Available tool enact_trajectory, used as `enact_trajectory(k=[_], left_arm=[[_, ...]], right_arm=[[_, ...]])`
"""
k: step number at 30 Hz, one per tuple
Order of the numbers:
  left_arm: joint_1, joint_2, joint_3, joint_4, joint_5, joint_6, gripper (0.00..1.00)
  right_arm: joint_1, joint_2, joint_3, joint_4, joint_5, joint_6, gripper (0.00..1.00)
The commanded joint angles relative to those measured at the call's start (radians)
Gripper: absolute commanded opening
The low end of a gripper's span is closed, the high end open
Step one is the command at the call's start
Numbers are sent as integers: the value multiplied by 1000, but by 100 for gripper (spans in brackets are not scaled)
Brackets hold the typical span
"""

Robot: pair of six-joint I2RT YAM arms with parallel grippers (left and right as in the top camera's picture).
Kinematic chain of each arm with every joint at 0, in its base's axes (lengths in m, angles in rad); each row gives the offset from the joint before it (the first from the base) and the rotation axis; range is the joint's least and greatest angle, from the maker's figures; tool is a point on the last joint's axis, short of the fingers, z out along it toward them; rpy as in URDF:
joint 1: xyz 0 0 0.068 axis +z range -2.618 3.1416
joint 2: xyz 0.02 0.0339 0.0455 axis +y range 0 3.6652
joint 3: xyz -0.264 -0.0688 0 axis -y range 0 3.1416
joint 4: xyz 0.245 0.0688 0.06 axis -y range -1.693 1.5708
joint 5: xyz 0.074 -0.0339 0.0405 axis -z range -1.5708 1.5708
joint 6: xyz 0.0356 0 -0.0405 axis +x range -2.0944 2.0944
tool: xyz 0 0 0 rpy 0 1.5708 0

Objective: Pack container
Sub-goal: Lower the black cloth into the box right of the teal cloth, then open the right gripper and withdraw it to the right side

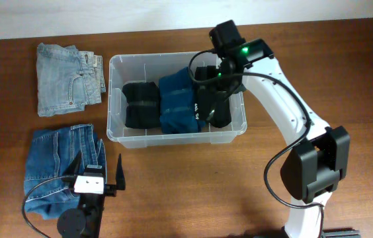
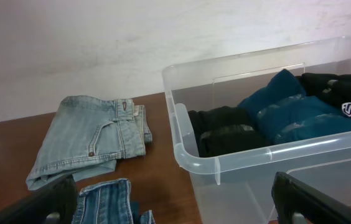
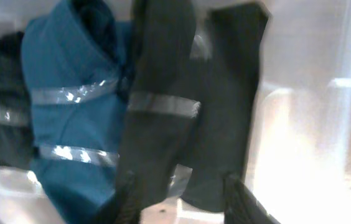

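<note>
Right arm [image 1: 286, 99] bent over container [image 1: 110, 99], right claw [image 3: 180, 190] — grip unclear, left claw [image 1: 97, 170] spread wide

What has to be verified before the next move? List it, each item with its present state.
1. The container stands on the table, top open: ok.
2. The black bundle and teal bundle lie inside it: ok.
3. The black garment lies inside the walls: ok.
4. The right gripper has let go of that garment: cannot tell, the wrist view is blurred.
5. The left gripper is open and empty: ok.
6. The light jeans and dark jeans are packed: not ok, both lie on the table.
</note>
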Motion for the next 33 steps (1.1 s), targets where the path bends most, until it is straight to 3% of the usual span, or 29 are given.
enact_trajectory(k=[1, 5, 8, 20, 25, 27, 28, 29, 30, 33], left_arm=[[6, -9, -2, -5, 0, 20, 99], [6, -9, -2, -5, 0, 20, 99], [6, -9, -2, -5, 0, 20, 100], [6, -9, -2, -5, 0, 20, 99], [6, -9, -2, -5, 0, 20, 99], [6, -9, -2, -5, 0, 20, 99], [6, -9, -2, -5, 0, 20, 99], [6, -9, -2, -5, 0, 20, 99], [6, -9, -2, -5, 0, 20, 99], [6, -9, -2, -5, 0, 20, 99]], right_arm=[[41, 37, -13, -3, -16, -8, 22], [58, 95, -29, -1, -12, -7, 11], [63, 140, -30, -3, -20, -3, 10], [71, 186, -5, -13, -19, -4, 10], [72, 124, 102, -84, -16, -36, 17], [71, 102, 175, -139, -15, -58, 30], [71, 92, 220, -176, -7, -56, 52], [69, 85, 259, -206, 3, -56, 92], [64, 74, 305, -245, 24, -56, 99], [35, 51, 410, -336, 83, -52, 99]])
